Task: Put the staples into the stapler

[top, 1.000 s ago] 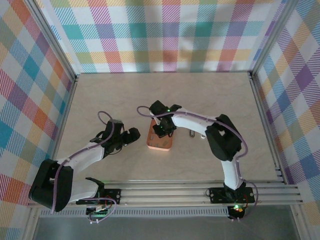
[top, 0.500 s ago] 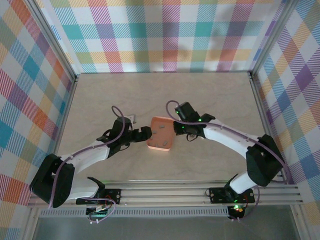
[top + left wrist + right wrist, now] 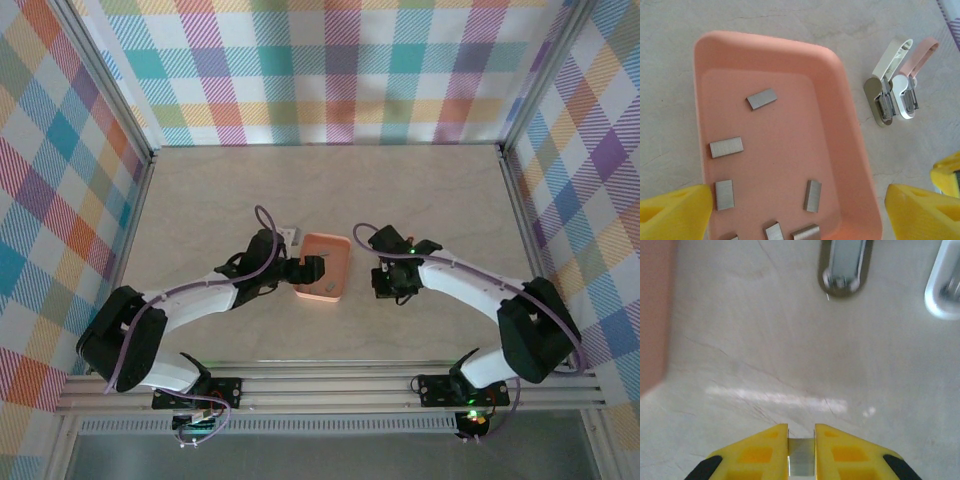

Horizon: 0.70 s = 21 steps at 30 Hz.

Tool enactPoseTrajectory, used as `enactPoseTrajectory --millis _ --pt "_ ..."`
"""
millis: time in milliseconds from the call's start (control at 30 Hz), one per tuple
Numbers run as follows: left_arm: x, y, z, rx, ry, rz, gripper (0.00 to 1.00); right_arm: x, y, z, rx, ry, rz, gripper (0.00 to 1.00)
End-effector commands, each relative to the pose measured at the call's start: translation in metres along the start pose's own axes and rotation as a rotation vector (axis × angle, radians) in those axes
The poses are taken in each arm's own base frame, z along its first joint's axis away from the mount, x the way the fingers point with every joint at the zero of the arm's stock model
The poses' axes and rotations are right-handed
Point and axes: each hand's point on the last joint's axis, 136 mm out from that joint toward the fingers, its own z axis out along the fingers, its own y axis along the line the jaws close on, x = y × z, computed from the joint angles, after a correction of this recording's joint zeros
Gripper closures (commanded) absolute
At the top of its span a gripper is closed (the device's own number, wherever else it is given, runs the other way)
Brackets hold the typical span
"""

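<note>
The stapler (image 3: 892,95) is lying opened up on the table (image 3: 790,20), just beside the right-hand side of the orange tray (image 3: 850,150) and clear of its rim. It is showing as a grey metal channel with a cream arm, and alongside it a white body with a pinkish arm. In the left wrist view its long axis is running diagonally, with the metal heads pointing to the lower left and the arms fanning to the upper right. In the right wrist view the rounded metal end is pointing toward the right gripper (image 3: 801,432), which is pinching one grey staple strip (image 3: 801,462) between its yellow fingers above bare table. The left gripper (image 3: 312,266) is hanging spread wide over the tray. The staples (image 3: 761,98) are lying flat and scattered at differing angles. Count: one stapler, one tray, four strips fully visible in the tray, three more cut off by the frame edge, and one more in the right gripper.
</note>
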Motion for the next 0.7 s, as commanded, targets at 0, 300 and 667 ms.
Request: enactPoseTrajectory --millis 0,300,667 --pt "-0.013 -0.015 0.001 0.041 -0.026 0.033 0.11 0.029 -0.011 0.007 0.033 0.126 0.049 0.82" --pt "-0.011 -0.016 0.005 0.042 -0.015 0.035 0.11 0.042 -0.022 0.024 0.113 0.213 0.064 0.82" --pt "-0.008 -0.013 0.006 0.025 -0.006 0.035 0.11 0.051 -0.02 0.027 0.112 0.279 0.064 0.75"
